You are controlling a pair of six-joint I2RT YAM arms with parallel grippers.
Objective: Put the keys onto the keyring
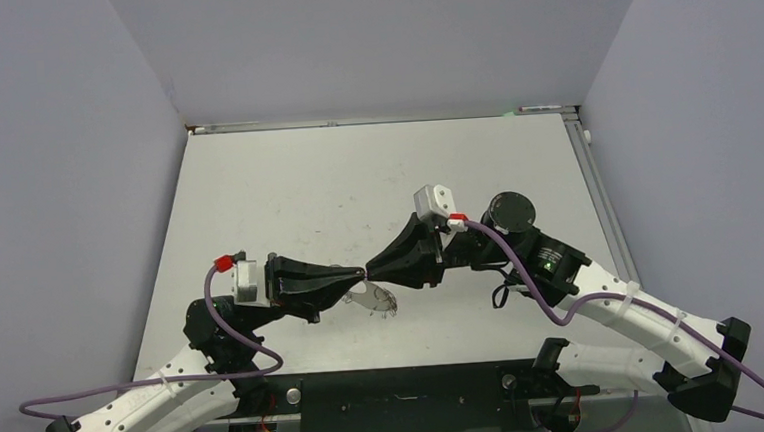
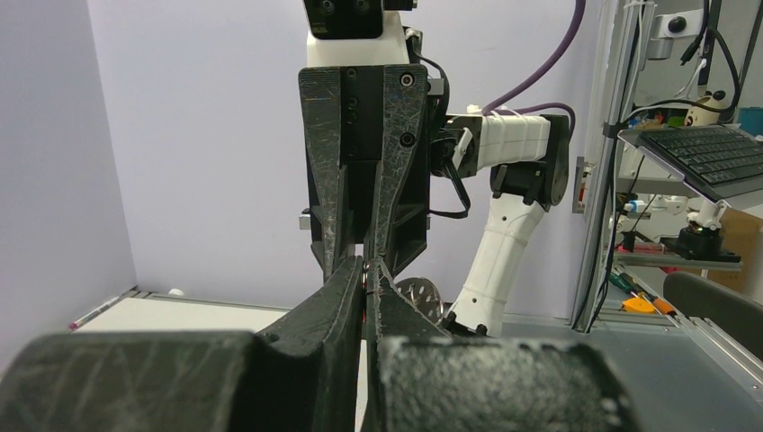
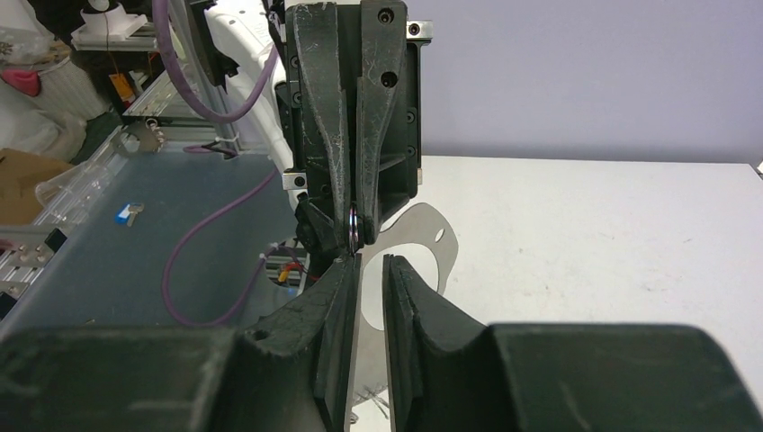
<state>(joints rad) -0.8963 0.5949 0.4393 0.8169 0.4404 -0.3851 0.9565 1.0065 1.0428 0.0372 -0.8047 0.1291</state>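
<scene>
Since the keyring [image 1: 375, 300] is a small metal ring with a thin flat piece hanging from it, I judge it light, springy and slippery. It will likely swing or turn if held at one point only. The firmest hold is across the ring itself, close to the place of threading.

It sits just on the arm-base side of the two meeting fingertips, and it hangs clear of the worktop [image 1: 286, 192]. Just beside the keyring, the left gripper [image 1: 359, 273] has its fingers pressed together on a small loop [image 3: 351, 225]. The right gripper [image 1: 371, 271] points at it tip to tip, with its fingers a little apart and part of the flat piece visible between them.

The keys I cannot pick out with certainty; they are too small here. As tiny flat metal, a key should be pinched by its head, leaving the hole free.

Around the keyring the worktop gives wide room. Its edges and the walls [image 1: 76, 195] are well apart from the keyring, so only the two grippers can hinder each other.
</scene>
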